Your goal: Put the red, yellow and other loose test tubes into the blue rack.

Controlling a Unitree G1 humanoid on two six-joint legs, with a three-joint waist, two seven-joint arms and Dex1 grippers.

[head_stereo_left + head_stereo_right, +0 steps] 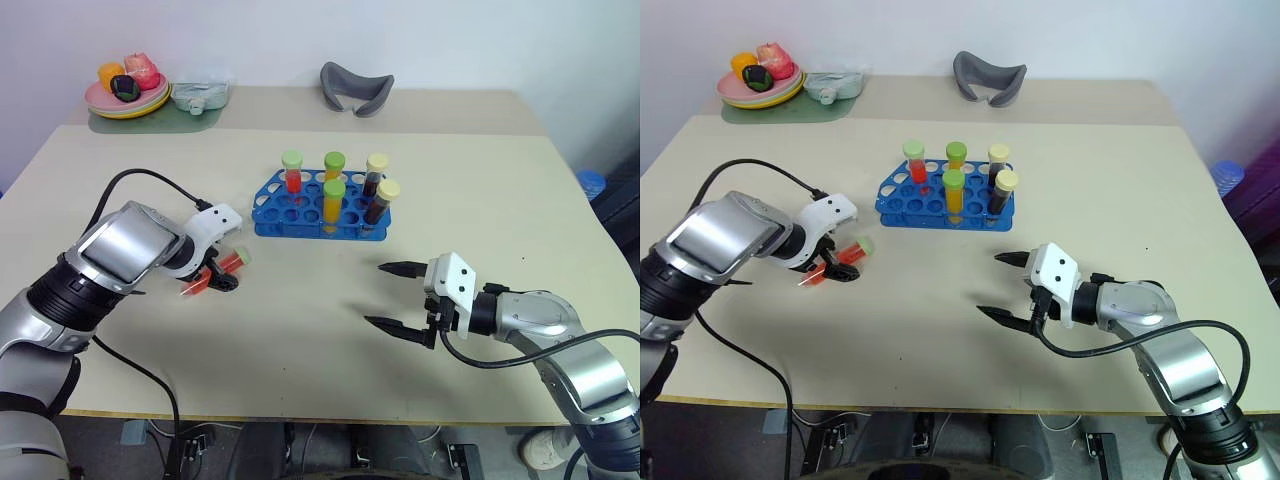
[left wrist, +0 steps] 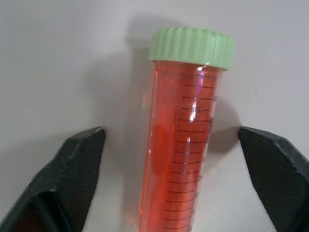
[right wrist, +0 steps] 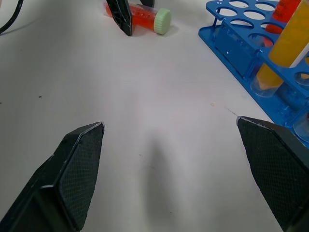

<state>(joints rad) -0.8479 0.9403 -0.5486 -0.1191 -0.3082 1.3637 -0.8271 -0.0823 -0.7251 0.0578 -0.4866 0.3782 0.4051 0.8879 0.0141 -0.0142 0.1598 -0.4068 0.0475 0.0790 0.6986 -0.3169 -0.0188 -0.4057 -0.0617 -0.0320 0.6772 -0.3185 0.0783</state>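
Nearest to me, in the lower right of the head view, my right gripper (image 1: 400, 297) hangs just above the bare table (image 1: 300, 350) with its two black fingers spread wide and nothing between them. I judge it is parked there to keep clear of the work on the other side.

Further up, at the left-middle of the frame, my left gripper (image 1: 222, 272) points steeply down over the loose red tube (image 2: 178, 145). The tube lies on its side on the table, its pale green cap (image 2: 191, 46) pointing toward the rack. My fingers (image 2: 79, 164) stand on either side of the tube with a gap on both flanks, so they straddle it without pinching. Lying flat, the tube can only be taken across its body, which is why I come at it from above with the jaws set crosswise.

Beyond, at the centre of the frame, the blue rack (image 1: 285, 210) stands with five capped tubes upright in its holes: one red, two orange-yellow, two dark. Several holes at its left end look free, a fair spot for this one.

Farthest off, in the upper left, sit a stack of plates (image 1: 125, 100) with toy food, and a grey curved object (image 1: 355, 88) lies at top centre.
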